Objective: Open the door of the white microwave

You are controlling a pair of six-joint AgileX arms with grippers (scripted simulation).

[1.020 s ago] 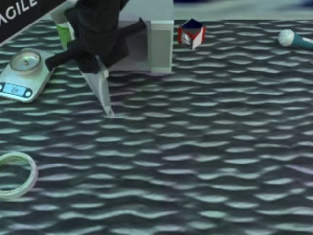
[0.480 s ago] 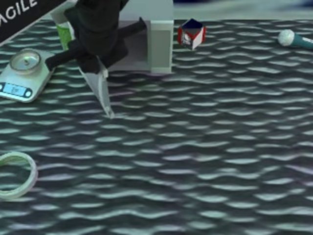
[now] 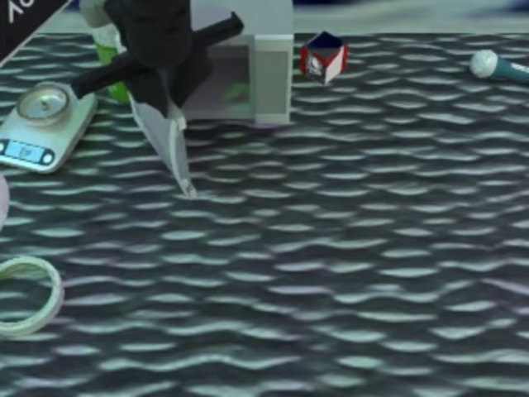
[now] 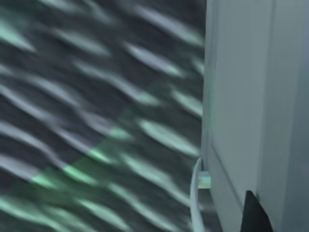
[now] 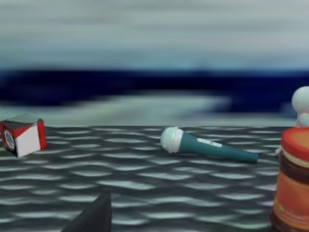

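The white microwave stands at the far edge of the desk, left of centre in the top view. The door is swung well out toward the near side, its free edge over the desk, and the greenish interior floor is exposed. The left gripper hangs over the hinge side of the opening; whether its jaws are spread or pressed together cannot be told.

A silver kitchen scale sits left of the door; a pale ring lies nearer, at the left edge.

The left wrist view alone shows a pale panel close up.

A red-and-white cube sits right of the microwave, a teal microphone far right. Only the right wrist view shows an orange container beside them. The right gripper's jaws cannot be judged.

The desk is dark with pale ripples; behind it runs a dark blue band.
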